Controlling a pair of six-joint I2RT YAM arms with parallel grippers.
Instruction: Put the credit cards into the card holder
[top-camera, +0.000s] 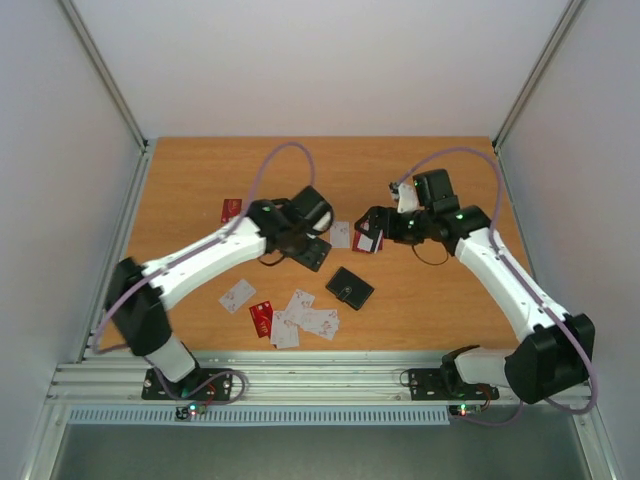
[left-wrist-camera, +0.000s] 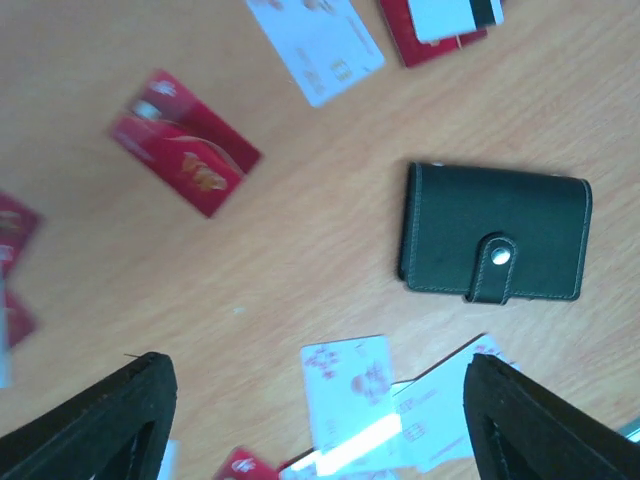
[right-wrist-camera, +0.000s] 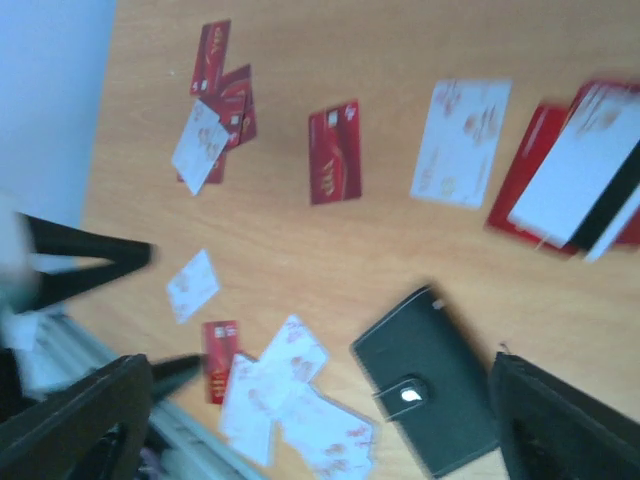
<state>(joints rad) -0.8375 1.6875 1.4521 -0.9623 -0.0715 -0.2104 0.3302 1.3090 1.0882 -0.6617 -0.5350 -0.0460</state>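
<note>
Black card holder (top-camera: 349, 288) lies shut, bare surface (top-camera: 450, 300) around it; credit cards (top-camera: 300, 318) cluster nearer the front edge. Left gripper (left-wrist-camera: 315, 365) and right gripper (right-wrist-camera: 318, 362) gape empty.

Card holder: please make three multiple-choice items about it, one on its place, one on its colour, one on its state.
1. Where is the card holder? A. on the table; B. in a gripper; C. on the metal rail.
2. Its outside colour? A. red; B. white; C. black.
3. Its state? A. open flat; B. closed, fastened; C. card sticking out.
Key: 1 A, it lies on the wood; 2 C, black in every view; 3 B, its strap is snapped shut.
</note>
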